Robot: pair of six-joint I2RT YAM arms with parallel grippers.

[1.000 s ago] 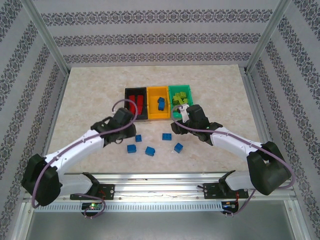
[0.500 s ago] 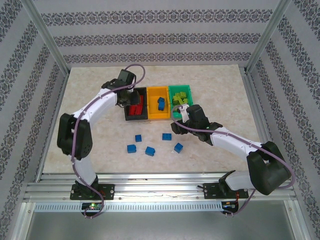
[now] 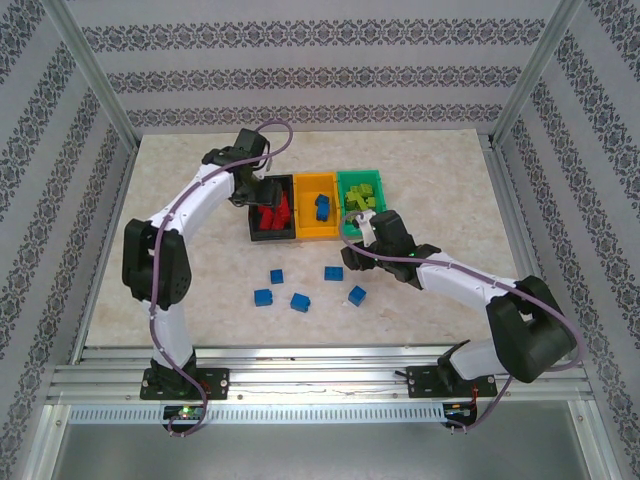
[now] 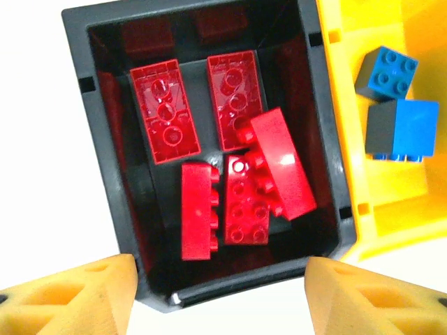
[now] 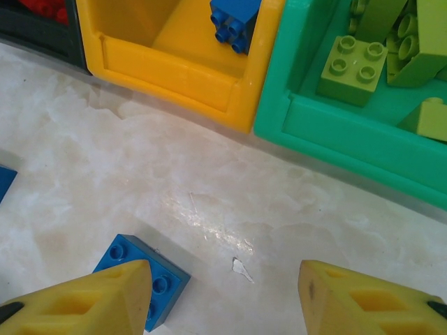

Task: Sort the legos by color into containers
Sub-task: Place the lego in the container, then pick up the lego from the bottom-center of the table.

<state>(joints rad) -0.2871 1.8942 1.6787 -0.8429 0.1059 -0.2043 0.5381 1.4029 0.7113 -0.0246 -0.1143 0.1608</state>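
Red legos (image 4: 237, 188) all in black bin (image 4: 105, 174), lime legos (image 5: 353, 66) in green bin (image 5: 328, 132), 2 blue legos (image 3: 321, 207) in yellow bin (image 3: 305, 232). 5 loose blues (image 3: 299, 301) on table (image 3: 180, 200), so mostly done imo. L claw (image 4: 223, 293) spread, empty, over black bin. R claw (image 5: 223, 293) spread over one loose blue, nothing pinched.

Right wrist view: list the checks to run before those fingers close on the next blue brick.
1. Right fingers open, nothing held: ok.
2. Blue brick centred between them: not ok, it sits at one finger, partly hidden by it.
3. Orange-yellow bin has room: ok, two blue bricks inside.
4. Left fingers open and empty: ok, over the black bin.
5. Red bricks inside the black bin: ok.
6. Table sorted: not ok, five loose blue bricks.
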